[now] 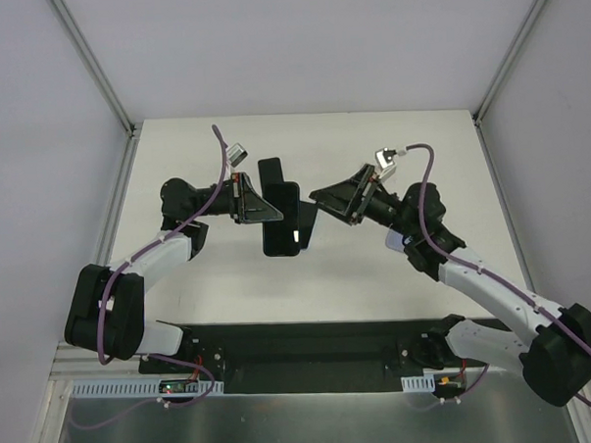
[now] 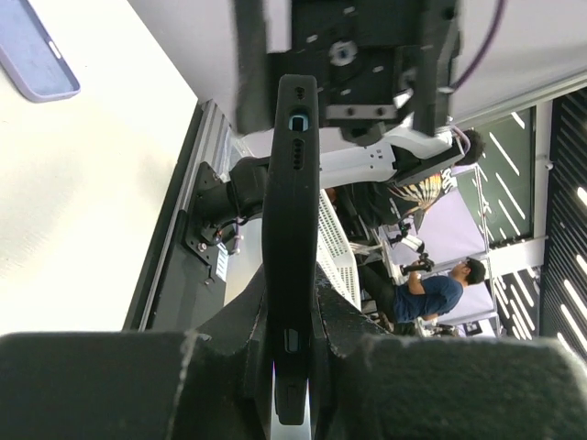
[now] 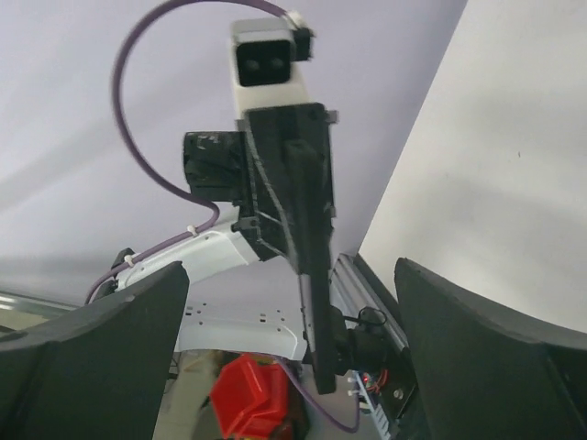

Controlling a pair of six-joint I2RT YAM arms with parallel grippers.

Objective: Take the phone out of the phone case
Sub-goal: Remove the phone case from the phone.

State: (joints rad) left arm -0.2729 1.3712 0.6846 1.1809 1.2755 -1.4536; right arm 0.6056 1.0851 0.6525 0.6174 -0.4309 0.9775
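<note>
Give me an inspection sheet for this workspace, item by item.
Surface: white table, matte.
Job's things: black phone case, phone apparently inside, held edge-on off the table.
Clutter: lavender flat object on the table, perhaps another case.
Grippers: left gripper shut on the phone case; right gripper open, fingers either side, not touching.
Cables: purple cable looped along each arm.
Surroundings: white enclosure walls; a person beyond the rig.

Our left arm bends in from the left, with the left pincer clamped on the case, which it holds edge-on. Our right arm angles in opposite, and the right pincer is spread wide, facing the left one.
</note>
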